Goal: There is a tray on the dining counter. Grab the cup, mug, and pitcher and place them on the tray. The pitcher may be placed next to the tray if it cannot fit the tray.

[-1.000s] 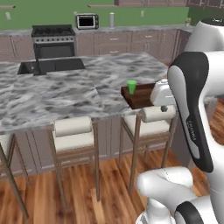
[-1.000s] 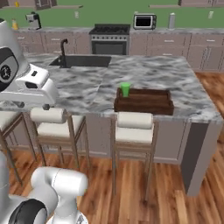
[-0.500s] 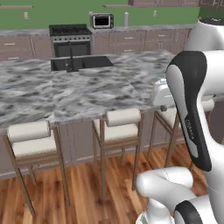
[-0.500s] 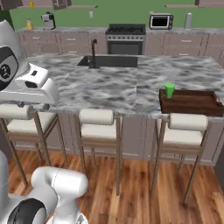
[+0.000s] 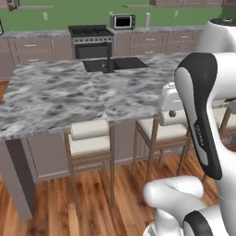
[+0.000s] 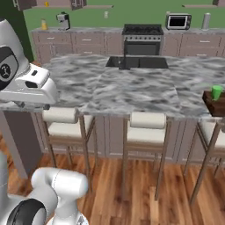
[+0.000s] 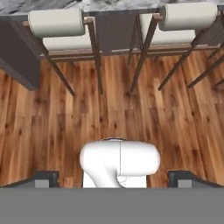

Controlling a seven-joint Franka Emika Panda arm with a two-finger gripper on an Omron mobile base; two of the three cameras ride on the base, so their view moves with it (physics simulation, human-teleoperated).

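Bare dining counter [image 6: 132,88] around sink [image 6: 138,62] and faucet [image 6: 124,58]

Green cup [image 6: 216,92] upright in dark brown tray [image 6: 214,107], at right edge of grey-veined marble countertop [image 6: 132,85]; tray partly cropped.

Rendered frames, evenly bright, flat ambient light; no clear source. Soft, low-resolution blur throughout, far cabinets smeared. Faint shading under the grey-and-white veined marble countertop [image 5: 69,92]. Mild sheen on the brown wooden plank floor [image 7: 109,100]. No glare, no edge distortion.
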